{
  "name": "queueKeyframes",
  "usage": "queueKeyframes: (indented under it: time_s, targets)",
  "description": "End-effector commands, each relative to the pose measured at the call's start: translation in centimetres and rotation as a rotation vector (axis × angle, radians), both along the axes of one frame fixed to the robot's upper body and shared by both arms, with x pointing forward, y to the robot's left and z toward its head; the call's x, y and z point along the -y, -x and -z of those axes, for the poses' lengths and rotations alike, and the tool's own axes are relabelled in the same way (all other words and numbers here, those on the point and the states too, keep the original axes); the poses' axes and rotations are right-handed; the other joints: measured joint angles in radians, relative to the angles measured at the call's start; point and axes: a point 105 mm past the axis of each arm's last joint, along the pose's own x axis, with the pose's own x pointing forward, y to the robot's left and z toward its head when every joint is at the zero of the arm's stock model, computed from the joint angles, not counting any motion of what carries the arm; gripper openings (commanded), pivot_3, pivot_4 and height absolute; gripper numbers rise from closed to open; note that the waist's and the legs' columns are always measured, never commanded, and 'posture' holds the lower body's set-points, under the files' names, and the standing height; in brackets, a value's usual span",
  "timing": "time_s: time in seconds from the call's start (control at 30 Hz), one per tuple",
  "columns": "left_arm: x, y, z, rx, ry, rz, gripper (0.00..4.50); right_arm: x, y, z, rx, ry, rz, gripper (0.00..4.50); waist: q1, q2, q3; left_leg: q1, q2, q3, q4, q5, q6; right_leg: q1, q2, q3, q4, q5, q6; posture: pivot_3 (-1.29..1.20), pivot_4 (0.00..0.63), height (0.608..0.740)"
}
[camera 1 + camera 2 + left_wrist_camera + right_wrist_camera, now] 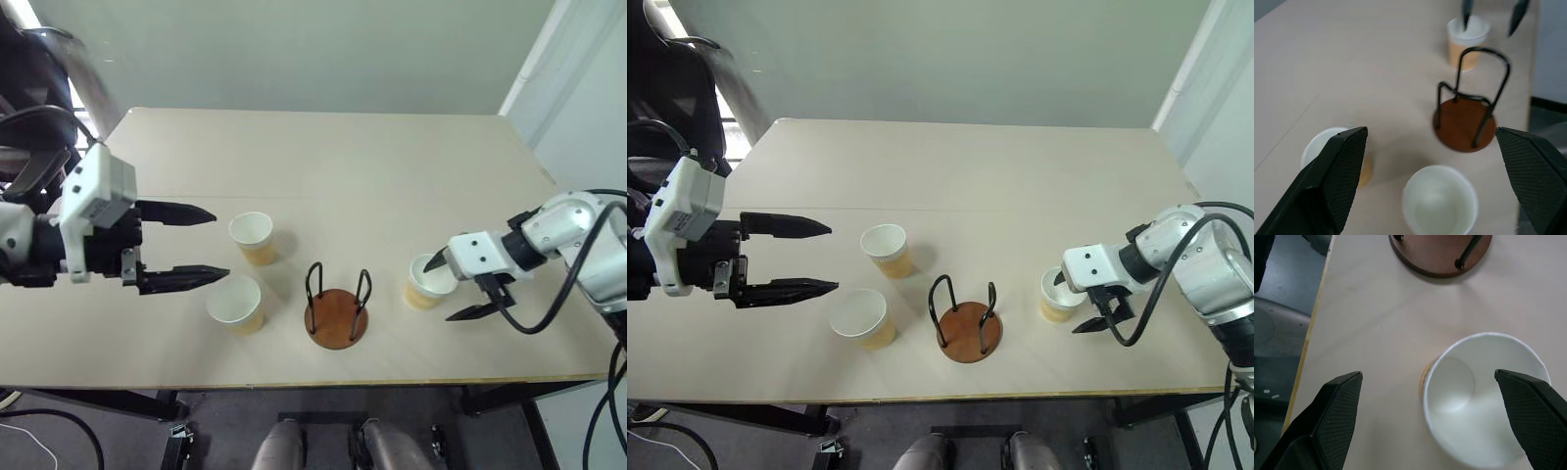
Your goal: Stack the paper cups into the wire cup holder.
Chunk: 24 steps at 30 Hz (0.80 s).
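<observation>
- Three cups stand upright and apart on the table (323,157); none is in the holder (336,315) yet, so the stacking is judged to be at its first pick.
- Holder: near the front edge, empty, between the left pair of cups and the right cup (429,282).
- Left pair: the far cup (254,238) and the near cup (236,303) stand just left of the holder, close to each other but not touching.
- Right gripper (457,287): released, nothing held; it points steeply down, one finger over the right cup's mouth, the other beside its outer wall. The wrist view shows the fingers spread wide with the cup off-centre between them.
- Left gripper (191,247): released, empty; held nearly level above the table, fingers aimed toward the left pair and short of both.
- Next move, as judged: centre the right gripper on the cup wall, lower, close gently so the paper does not crush, then lift and carry it over the wire loops.
</observation>
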Motion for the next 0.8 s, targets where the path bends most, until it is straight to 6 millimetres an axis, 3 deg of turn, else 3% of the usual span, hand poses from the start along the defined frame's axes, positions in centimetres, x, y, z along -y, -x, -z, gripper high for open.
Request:
queueKeyframes:
  time_s: [0.03, 0.07, 0.13, 0.27, 0.33, 0.37, 0.53, 0.57, 0.8]
  targets:
    - [0.5, 1.2, -0.7, 0.016, 0.015, 0.032, 4.5, 0.0, -0.4, -0.1, 0.028, 0.018, -0.011, 4.47, 0.0, 0.0, 0.0, 0.0, 0.0, 0.0, 0.0, 0.0, 0.0, 0.0, 0.0, 0.0, 0.0, 0.0, 0.0, 0.0, 0.15, 0.74]
    - [0.5, 1.3, -0.6, 0.008, 0.012, 0.028, 4.5, 0.1, -0.5, 0.2, 0.026, 0.022, -0.012, 4.47, 0.0, 0.0, 0.0, 0.0, 0.0, 0.0, 0.0, 0.0, 0.0, 0.0, 0.0, 0.0, 0.0, 0.0, 0.0, 0.0, 0.15, 0.74]
    - [0.1, 1.4, -0.3, 0.004, 0.001, 0.004, 4.5, 0.1, -0.7, 0.4, 0.026, 0.026, -0.011, 3.97, 0.0, 0.0, 0.0, 0.001, 0.0, 0.0, 0.0, 0.0, 0.0, 0.0, 0.0, 0.0, 0.0, 0.0, 0.0, 0.0, 0.15, 0.74]
    - [-0.1, 1.6, -0.2, 0.002, 0.0, -0.009, 4.5, 0.4, -0.9, 0.9, 0.021, 0.043, -0.017, 2.53, 0.001, 0.0, 0.0, 0.001, 0.0, 0.0, 0.0, 0.001, 0.001, 0.0, 0.0, 0.0, 0.001, 0.0, 0.0, 0.0, 0.15, 0.74]
    - [-0.2, 1.6, -0.2, 0.006, -0.003, -0.019, 4.5, 0.5, -1.0, 0.9, 0.022, 0.05, -0.023, 2.05, 0.002, 0.0, 0.0, 0.001, 0.0, 0.0, 0.0, 0.001, 0.001, 0.0, 0.0, 0.0, 0.001, 0.0, 0.0, 0.0, 0.15, 0.74]
    - [-0.2, 1.6, -0.2, 0.008, -0.005, -0.023, 4.5, 0.6, -1.1, 0.8, 0.023, 0.05, -0.025, 1.9, 0.002, 0.0, 0.0, 0.001, 0.0, 0.0, 0.001, 0.001, 0.001, 0.001, 0.0, 0.0, 0.001, 0.0, 0.0, 0.0, 0.15, 0.74]
    - [-0.4, 1.6, -0.2, 0.012, -0.01, -0.036, 4.5, 0.1, -0.3, -0.4, 0.007, 0.016, -0.08, 0.24, 0.001, 0.001, 0.0, 0.001, 0.0, 0.0, 0.0, 0.001, 0.001, 0.001, 0.0, 0.0, 0.001, 0.0, -0.001, 0.0, 0.15, 0.74]
    - [-0.4, 1.6, -0.2, 0.012, -0.01, -0.037, 4.5, 0.0, -0.1, -0.6, 0.0, 0.009, -0.09, 0.07, 0.002, 0.001, 0.0, 0.001, 0.0, 0.0, 0.0, 0.001, 0.001, 0.001, 0.0, 0.0, 0.001, 0.0, -0.001, 0.0, 0.15, 0.74]
    - [-0.5, 1.6, 0.0, 0.015, -0.014, -0.042, 4.5, -0.7, 0.5, -2.6, 0.02, -0.017, -0.158, 0.07, 0.001, 0.001, 0.0, 0.001, 0.0, 0.0, 0.0, 0.001, 0.001, 0.001, 0.0, 0.0, 0.001, 0.0, -0.001, 0.0, 0.15, 0.74]
